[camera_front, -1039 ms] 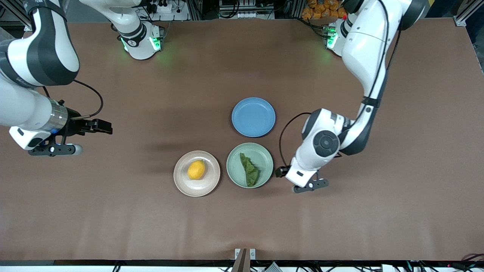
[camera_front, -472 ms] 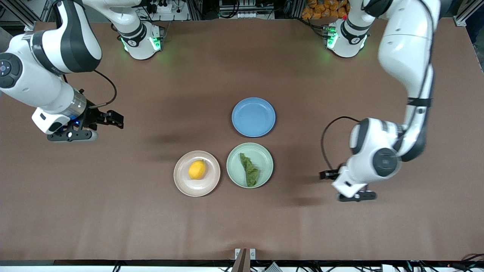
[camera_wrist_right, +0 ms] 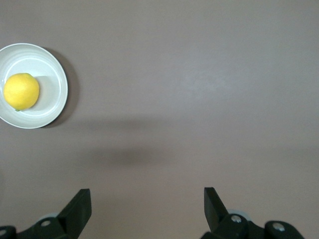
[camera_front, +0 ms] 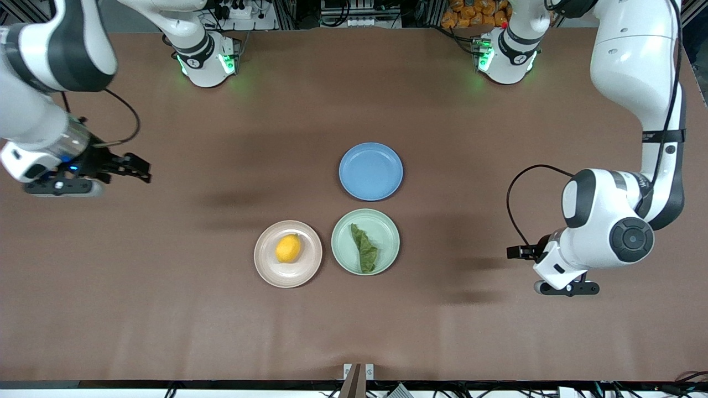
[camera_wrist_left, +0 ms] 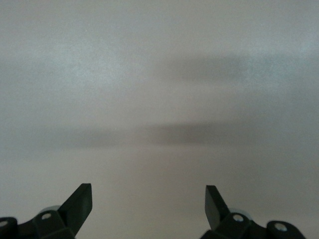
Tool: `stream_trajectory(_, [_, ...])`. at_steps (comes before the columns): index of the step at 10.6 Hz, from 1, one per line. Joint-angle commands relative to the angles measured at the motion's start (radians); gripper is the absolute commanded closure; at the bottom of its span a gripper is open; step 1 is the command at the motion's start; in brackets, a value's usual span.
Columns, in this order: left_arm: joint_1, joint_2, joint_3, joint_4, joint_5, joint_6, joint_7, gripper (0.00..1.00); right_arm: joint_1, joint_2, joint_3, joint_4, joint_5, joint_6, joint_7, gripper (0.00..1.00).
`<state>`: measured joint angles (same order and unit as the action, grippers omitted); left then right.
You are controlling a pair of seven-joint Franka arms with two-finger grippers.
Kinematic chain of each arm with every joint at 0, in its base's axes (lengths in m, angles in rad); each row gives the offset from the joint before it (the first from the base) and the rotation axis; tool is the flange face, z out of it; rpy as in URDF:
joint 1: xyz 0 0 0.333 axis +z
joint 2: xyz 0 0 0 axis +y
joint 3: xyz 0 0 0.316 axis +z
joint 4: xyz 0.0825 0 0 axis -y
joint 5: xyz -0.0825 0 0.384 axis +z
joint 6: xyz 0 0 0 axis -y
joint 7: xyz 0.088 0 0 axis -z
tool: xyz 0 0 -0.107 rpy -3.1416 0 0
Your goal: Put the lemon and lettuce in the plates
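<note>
The lemon (camera_front: 288,248) lies on the pale beige-pink plate (camera_front: 311,261). The lettuce (camera_front: 365,249) lies in the pale mint green plate (camera_front: 388,232) beside it. My right gripper (camera_front: 145,170) is open and empty over bare table toward the right arm's end. Its wrist view shows the lemon (camera_wrist_right: 21,91) on its plate (camera_wrist_right: 56,84), well away from the open gripper (camera_wrist_right: 147,206). My left gripper (camera_front: 511,253) is open and empty over bare table toward the left arm's end. In its wrist view the left gripper (camera_wrist_left: 148,206) has only table under it.
An empty blue plate (camera_front: 370,171) sits just farther from the front camera than the mint green plate. Brown table cloth surrounds the three plates on all sides.
The left gripper has moved away from the mint green plate toward the left arm's end of the table. The right gripper swung in, then drew back toward the right arm's end. Lemon and lettuce stayed put.
</note>
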<state>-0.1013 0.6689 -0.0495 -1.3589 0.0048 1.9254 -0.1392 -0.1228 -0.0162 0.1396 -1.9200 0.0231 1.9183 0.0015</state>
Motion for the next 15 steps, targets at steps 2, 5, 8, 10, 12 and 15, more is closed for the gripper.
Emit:
stream_trajectory(2, [0.012, -0.081, -0.01, -0.032, 0.018, -0.21, 0.018, 0.0, -0.044, -0.008, 0.0, 0.116, -0.005, -0.08, -0.097, 0.0])
stream_trajectory(5, [0.015, -0.113, -0.018, -0.106, 0.007, -0.252, 0.016, 0.0, -0.061, 0.031, -0.002, 0.216, -0.006, -0.163, -0.094, 0.0])
stream_trajectory(8, [0.025, -0.236, -0.018, -0.327, 0.006, -0.128, 0.012, 0.0, -0.069, 0.041, -0.002, 0.245, -0.017, -0.17, -0.092, 0.0])
stream_trajectory(10, [0.025, -0.313, -0.018, -0.489, 0.006, -0.016, 0.006, 0.0, -0.057, 0.044, 0.005, 0.295, -0.104, -0.217, -0.092, 0.0])
stream_trajectory(12, [0.023, -0.374, -0.02, -0.592, 0.006, 0.012, 0.006, 0.0, -0.064, 0.044, 0.005, 0.334, -0.101, -0.249, -0.09, 0.0])
stream_trajectory(15, [0.023, -0.451, -0.023, -0.727, 0.004, 0.069, 0.004, 0.0, -0.061, 0.045, 0.006, 0.332, -0.063, -0.246, -0.058, 0.0])
